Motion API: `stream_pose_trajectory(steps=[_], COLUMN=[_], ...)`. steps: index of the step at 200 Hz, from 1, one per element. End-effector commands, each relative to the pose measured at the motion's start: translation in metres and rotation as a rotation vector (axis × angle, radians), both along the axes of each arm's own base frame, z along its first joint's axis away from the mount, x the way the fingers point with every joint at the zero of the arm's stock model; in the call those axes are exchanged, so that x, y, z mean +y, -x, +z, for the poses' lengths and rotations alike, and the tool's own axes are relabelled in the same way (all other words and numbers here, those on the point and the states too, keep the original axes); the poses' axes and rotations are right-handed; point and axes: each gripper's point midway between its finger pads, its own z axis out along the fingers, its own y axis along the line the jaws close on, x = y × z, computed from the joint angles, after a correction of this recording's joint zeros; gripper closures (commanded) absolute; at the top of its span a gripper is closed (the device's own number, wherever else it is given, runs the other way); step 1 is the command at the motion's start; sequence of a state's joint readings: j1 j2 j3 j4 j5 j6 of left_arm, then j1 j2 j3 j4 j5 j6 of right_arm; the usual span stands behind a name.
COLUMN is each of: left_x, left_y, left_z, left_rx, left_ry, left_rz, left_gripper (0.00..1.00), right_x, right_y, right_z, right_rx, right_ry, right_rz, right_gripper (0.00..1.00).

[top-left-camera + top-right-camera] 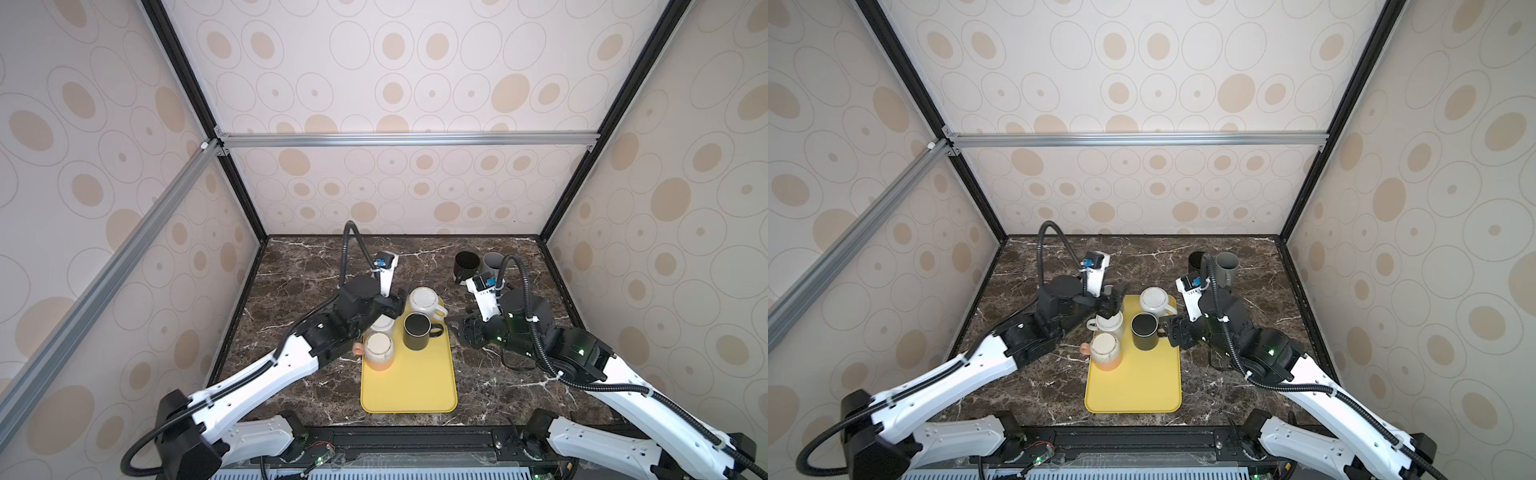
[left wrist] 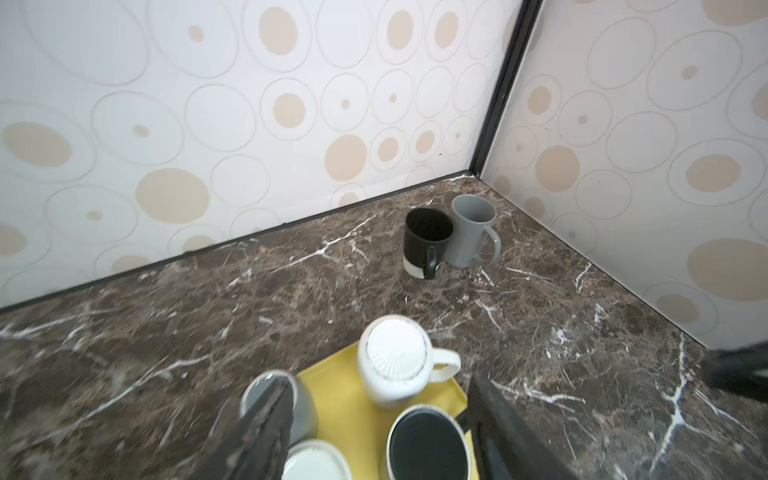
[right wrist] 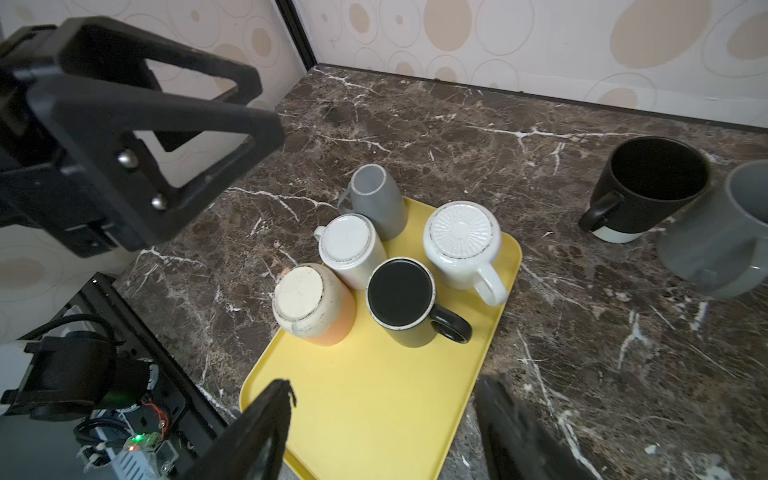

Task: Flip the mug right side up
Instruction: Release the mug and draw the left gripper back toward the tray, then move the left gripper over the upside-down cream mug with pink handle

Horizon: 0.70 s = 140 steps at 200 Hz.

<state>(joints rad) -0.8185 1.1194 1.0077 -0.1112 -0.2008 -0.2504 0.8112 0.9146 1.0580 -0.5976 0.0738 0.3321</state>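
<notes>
Knocking neighbours is the risk: five upside-down mugs (image 3: 307, 303) crowd the tray's (image 3: 374, 407) far end, several touching, with the black mug (image 3: 401, 291) just beside the white mug (image 3: 461, 237). All are glazed, round and probably slippery. Left gripper (image 2: 380, 384) hovers over them, jaws apart, empty. Right gripper (image 3: 386, 386) sits at the tray's right edge, also spread and empty. The smooth yellow tray may slide on the marble table (image 3: 582, 332).

Five mugs (image 1: 417, 330) sit on the tray (image 1: 409, 386), two cups (image 1: 466, 264) behind-right.

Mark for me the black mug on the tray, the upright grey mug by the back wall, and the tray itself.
black mug on the tray (image 3: 400, 291), right wrist view, on its flat top face.
upright grey mug (image 2: 466, 245), left wrist view, on its side wall.
tray (image 3: 374, 399), right wrist view, bare floor.
</notes>
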Motion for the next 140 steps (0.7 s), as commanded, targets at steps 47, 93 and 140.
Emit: stream_pose_trajectory(steps=[47,93,140], left_x=[0.080,0.115,0.135], left_y=[0.061,0.075,0.069], left_z=[-0.082,-0.122,-0.153], left_rx=[0.377,0.531,0.653], left_ry=[-0.238,-0.411,-0.444], left_rz=[0.120,0.230,0.269], left_gripper=[0.24,0.21,0.25], right_x=[0.021,0.023,0.022], right_y=[-0.002,-0.001,0.001], right_z=[-0.009,-0.013,-0.015], right_rx=[0.029,0.036,0.031], right_ry=[-0.040,-0.070,-0.086], right_rz=[0.063,0.064,0.061], right_gripper=[0.27,0.28,0.28])
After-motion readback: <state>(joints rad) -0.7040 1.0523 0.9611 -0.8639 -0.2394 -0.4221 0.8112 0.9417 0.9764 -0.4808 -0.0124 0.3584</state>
